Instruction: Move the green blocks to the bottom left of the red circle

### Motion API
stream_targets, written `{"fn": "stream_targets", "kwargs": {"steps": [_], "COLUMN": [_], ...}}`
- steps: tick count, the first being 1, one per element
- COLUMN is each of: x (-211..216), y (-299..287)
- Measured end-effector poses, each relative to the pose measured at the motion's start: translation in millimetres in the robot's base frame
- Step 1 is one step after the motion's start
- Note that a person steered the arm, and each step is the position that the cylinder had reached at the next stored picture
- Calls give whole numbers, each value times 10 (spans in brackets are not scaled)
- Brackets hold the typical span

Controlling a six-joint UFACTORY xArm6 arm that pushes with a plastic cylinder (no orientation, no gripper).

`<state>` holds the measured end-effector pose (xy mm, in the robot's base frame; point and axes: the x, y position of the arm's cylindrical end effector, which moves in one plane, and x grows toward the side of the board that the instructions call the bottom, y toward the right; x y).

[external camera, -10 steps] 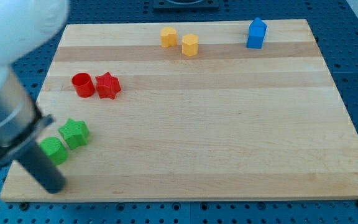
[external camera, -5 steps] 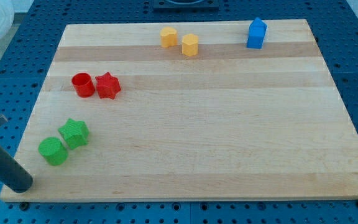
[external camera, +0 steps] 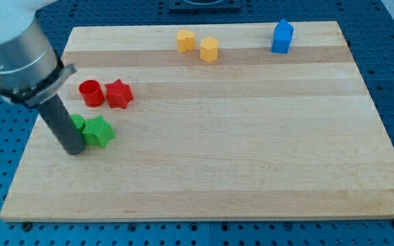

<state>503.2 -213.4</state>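
The red circle (external camera: 90, 93) stands at the board's left, with a red star (external camera: 118, 93) touching its right side. A green star (external camera: 99, 131) lies just below them. A second green block (external camera: 78, 124) is mostly hidden behind my rod, touching the star's left side. My tip (external camera: 74, 148) rests on the board at the lower left of the two green blocks, against them. The rod rises up and to the view's left.
Two yellow blocks (external camera: 185, 40) (external camera: 208, 49) sit near the view's top middle. A blue block (external camera: 282, 36) stands at the top right. The wooden board (external camera: 252, 150) lies on a blue perforated table.
My rod swung from the board's bottom left corner up to the green blocks. Both green blocks have been pushed up and to the right, closer to the red circle.
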Motion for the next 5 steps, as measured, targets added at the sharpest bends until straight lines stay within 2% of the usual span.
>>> {"fn": "stream_targets", "kwargs": {"steps": [1,2,3,4,5], "x": [-188,141,57,-443,-490], "y": [36,10,660,598,378]}}
